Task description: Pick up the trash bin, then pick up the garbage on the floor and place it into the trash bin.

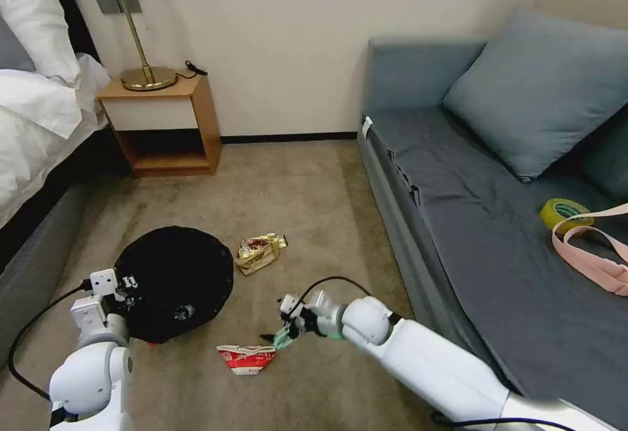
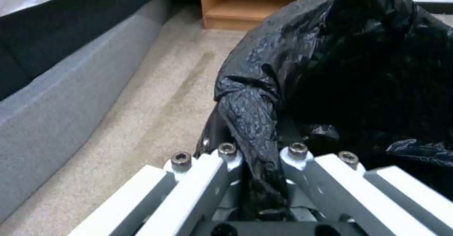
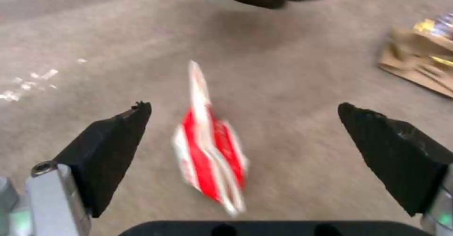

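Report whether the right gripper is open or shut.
Open. The right gripper has its black fingertips spread wide, with the red-and-white carton on the carpet between them, ungripped.

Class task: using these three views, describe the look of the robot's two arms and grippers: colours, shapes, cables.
Both arms are glossy white with rounded joints and looping black cables. The left gripper has white, bolt-studded finger links; the right gripper has black wedge-shaped fingertips on grey links.

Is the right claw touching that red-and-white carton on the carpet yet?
Apart. In the right wrist view the right claw is spread wide, with the carton lying between its fingers and carpet visible on both sides.
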Motion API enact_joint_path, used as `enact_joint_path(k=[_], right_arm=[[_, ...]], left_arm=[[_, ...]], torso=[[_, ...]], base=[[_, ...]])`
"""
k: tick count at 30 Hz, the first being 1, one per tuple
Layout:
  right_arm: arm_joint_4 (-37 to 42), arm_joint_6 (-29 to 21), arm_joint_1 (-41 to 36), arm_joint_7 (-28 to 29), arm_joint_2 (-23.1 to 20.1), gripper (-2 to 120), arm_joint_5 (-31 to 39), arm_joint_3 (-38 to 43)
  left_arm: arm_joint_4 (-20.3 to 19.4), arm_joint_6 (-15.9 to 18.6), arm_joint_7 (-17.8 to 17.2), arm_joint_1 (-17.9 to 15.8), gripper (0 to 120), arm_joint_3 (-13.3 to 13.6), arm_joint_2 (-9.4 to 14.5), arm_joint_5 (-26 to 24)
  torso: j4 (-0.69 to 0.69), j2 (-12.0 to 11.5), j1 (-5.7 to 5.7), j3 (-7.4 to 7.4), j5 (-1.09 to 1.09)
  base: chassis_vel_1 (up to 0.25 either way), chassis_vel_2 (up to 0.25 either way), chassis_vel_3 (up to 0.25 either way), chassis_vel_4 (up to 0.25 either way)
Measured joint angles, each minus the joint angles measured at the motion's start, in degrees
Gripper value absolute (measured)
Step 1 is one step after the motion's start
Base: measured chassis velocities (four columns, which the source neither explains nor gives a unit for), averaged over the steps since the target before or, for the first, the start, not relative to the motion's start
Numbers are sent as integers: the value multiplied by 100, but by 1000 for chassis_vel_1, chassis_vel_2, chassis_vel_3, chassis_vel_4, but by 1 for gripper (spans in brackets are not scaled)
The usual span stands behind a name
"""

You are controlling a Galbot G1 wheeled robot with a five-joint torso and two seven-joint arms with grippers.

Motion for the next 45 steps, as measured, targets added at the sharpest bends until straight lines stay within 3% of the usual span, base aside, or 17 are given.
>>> enact_joint_path(k=[10, 24, 33, 44, 45], right_arm=[[-453, 120, 85, 21, 493, 100, 58, -385], [-2113, 715, 69, 100, 1176, 100, -465, -390], [-2535, 914, 61, 93, 1270, 99, -665, -344], [-2860, 1109, 90, -140, 1434, 60, -746, -231], [-2873, 1118, 77, -146, 1437, 52, -763, -224]], left_arm=[[-87, 1, -6, 57, 3, 17, -51, 4], [-51, -107, -3, 140, 3, -9, -74, -91], [19, -118, 7, 122, 3, -1, -62, -168], [91, -148, 20, 94, 3, 15, -52, -192], [94, -157, 23, 102, 3, 9, -46, -205]], torso=[[1, 0, 0, 0, -1], [0, 0, 0, 0, 0], [0, 0, 0, 0, -1], [0, 0, 0, 0, 0], [0, 0, 0, 0, 0]], base=[[0, 0, 0, 0], [0, 0, 0, 0], [0, 0, 0, 0], [0, 0, 0, 0], [0, 0, 0, 0]])
